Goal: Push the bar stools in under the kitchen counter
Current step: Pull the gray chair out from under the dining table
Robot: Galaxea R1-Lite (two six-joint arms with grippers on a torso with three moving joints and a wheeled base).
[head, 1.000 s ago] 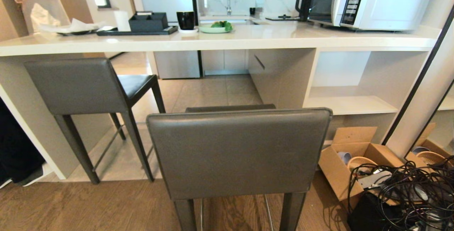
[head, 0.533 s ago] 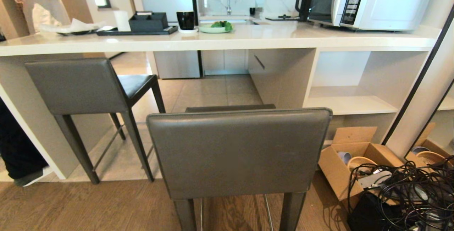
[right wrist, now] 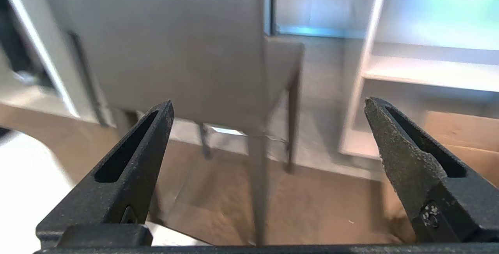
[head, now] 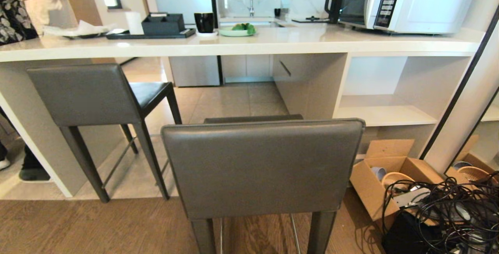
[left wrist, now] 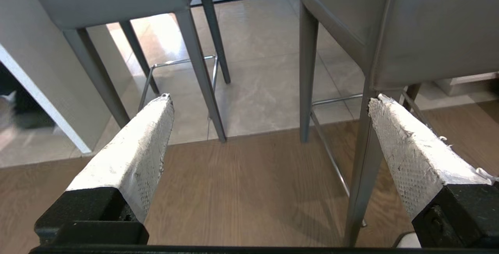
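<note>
Risk noted: the near stool [head: 261,168] stands clear of the kitchen counter [head: 249,43] at our 12 o'clock, and we judge an off-centre push on its backrest could twist it toward the cardboard box [head: 390,176] and cable tangle [head: 448,211] at 2 o'clock, or tip it on its slim legs. Count: two bar stools, the far stool [head: 84,94] at 10 o'clock with its seat under the slab; one counter, one box. Left gripper [left wrist: 269,102] and right gripper [right wrist: 269,105] both gape wide, holding nothing, neither touching a stool.

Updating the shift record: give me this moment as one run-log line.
near stool: out from counter | far stool: partly under | left claw: open, empty | right claw: open, empty
</note>
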